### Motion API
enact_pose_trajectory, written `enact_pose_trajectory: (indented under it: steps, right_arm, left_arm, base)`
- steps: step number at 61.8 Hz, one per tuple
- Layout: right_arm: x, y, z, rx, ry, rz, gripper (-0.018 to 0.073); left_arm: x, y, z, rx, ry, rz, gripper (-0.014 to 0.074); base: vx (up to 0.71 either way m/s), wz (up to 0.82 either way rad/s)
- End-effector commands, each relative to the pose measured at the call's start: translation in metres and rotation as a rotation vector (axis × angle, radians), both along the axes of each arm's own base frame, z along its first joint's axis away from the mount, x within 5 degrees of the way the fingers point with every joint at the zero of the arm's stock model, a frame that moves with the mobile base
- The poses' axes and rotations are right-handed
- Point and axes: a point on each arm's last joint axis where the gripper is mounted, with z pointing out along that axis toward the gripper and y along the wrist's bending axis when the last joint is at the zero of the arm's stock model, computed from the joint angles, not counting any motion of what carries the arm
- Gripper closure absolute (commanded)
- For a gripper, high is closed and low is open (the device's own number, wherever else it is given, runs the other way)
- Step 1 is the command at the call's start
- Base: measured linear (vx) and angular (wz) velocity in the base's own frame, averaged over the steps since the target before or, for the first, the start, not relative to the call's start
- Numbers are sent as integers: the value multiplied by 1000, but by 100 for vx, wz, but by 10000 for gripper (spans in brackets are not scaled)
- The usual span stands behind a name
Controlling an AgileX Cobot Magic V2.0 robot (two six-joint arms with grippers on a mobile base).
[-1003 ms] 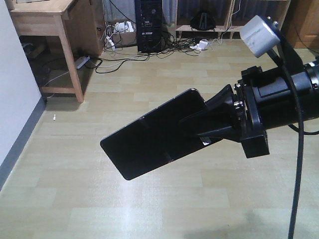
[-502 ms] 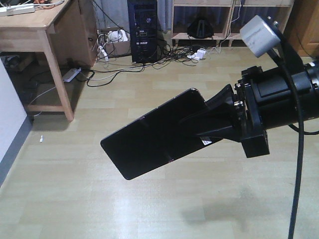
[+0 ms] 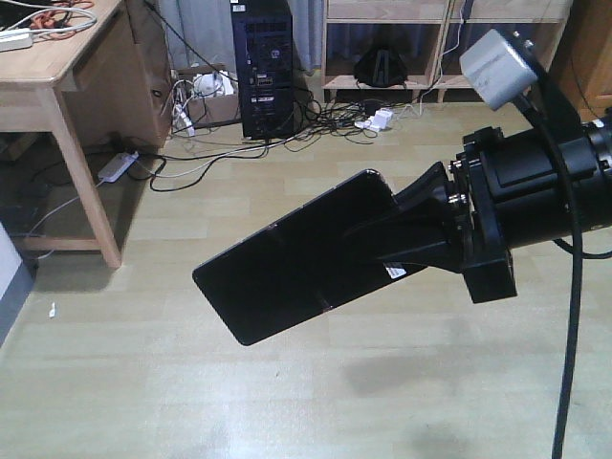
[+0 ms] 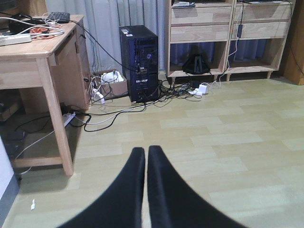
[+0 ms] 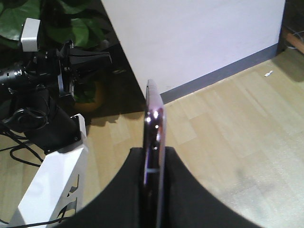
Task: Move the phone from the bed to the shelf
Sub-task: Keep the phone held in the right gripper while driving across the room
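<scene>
Right pincer (image 5: 154,154) clamped on the phone (image 3: 277,277), held in mid-air.
The phone sits centre frame above the floor (image 3: 143,382). The left pincer (image 4: 146,154) is closed and empty. The pickup looks done. The shelf (image 4: 199,32), upper right, stands well apart, so placing is left.

- I see phone (image 3: 287,273): glossy black slab, tilted, up off the floor, one end clamped in right gripper (image 3: 378,239).
- shelf (image 4: 199,32): pale wood, far side of room.

Black right gripper (image 3: 371,247) clamping thin glossy black smartphone (image 3: 277,277) above pale plank floor (image 3: 143,382); pale-wood shelf (image 3: 442,38) far right, wooden worktop (image 3: 57,57) far left.
</scene>
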Motion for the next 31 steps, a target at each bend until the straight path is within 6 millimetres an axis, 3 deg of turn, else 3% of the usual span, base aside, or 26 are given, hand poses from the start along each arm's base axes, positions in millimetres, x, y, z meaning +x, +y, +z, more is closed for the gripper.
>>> enact_pose_trajectory:
  steps: [1,31]
  right_arm:
    - [-13,1,21,96,-14,47,561]
    - [-13,1,21,96,-14,47,561]
  left_arm:
    - [1,1,6,-17,-75,6,596]
    - [1,1,6,-17,-75,6,596]
  base:
    - [35,-3]
    - [32,-9]
